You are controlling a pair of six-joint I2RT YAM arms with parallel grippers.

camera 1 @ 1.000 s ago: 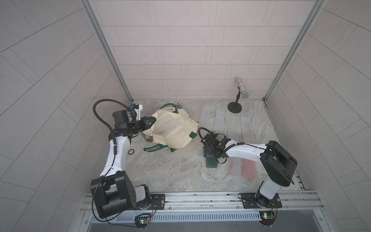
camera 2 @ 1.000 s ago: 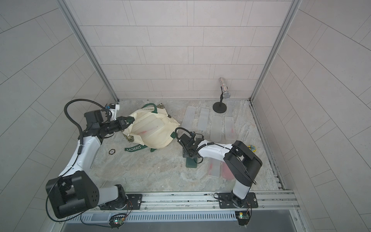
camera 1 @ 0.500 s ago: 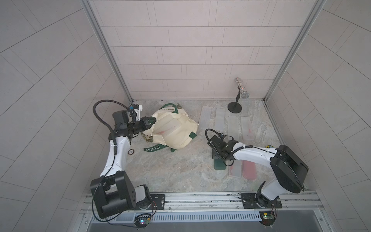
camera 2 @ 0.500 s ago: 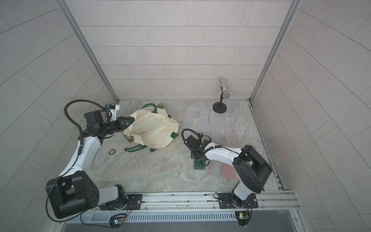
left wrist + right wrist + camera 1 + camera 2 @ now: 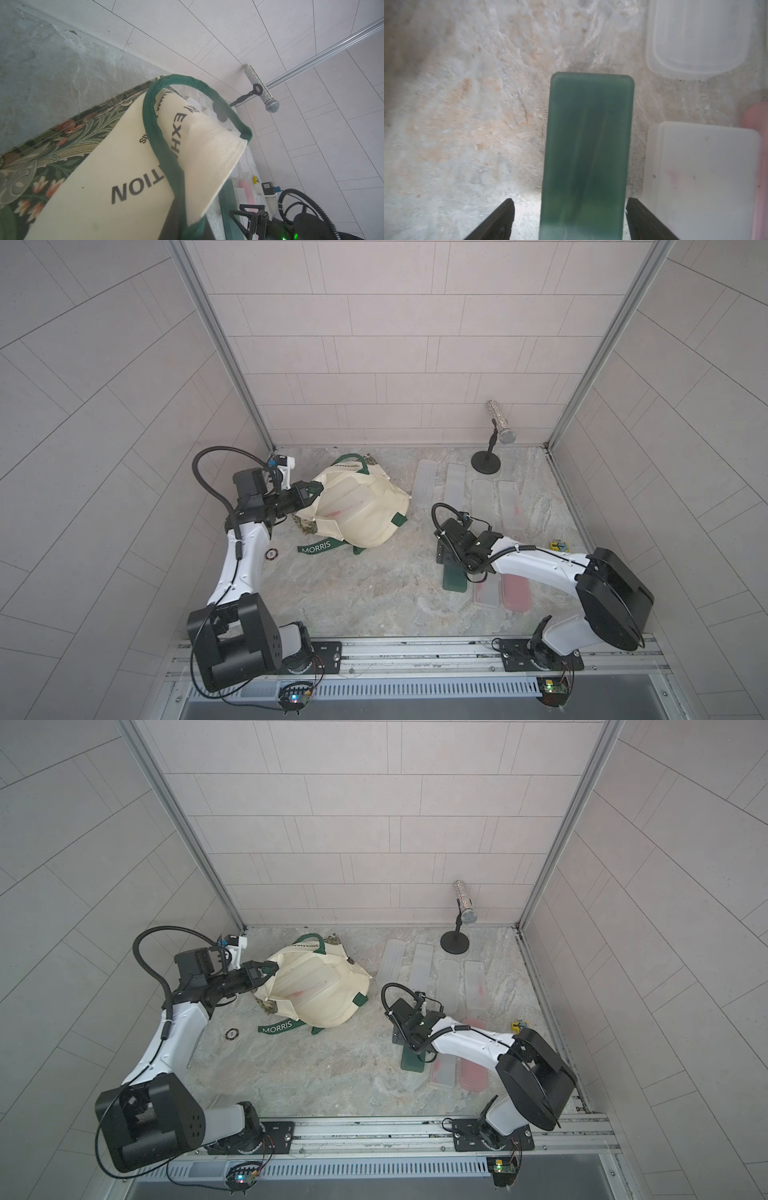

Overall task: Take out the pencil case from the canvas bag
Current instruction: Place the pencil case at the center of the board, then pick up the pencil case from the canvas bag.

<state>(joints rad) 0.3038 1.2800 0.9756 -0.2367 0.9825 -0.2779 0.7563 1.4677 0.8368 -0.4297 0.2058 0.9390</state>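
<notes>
While your left hand (image 5: 309, 494) clenches the rim of the canvas bag (image 5: 370, 526), your right hand (image 5: 569, 207) stands released astride the green pencil case (image 5: 588, 135) on the desk (image 5: 353, 593); the bag seemingly holds pale cases (image 5: 353, 499).

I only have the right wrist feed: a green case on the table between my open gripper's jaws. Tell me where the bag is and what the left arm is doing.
Observer: The canvas bag lies slumped on the table, well apart from the green pencil case, on the left arm's side.
Operator: Report the left gripper.
Observer: The left gripper is shut on the canvas bag's rim, at its mouth.
Operator: Check inside the bag.
Observer: Pale flat shapes that look like more cases show in the mouth; I cannot tell how many.
</notes>
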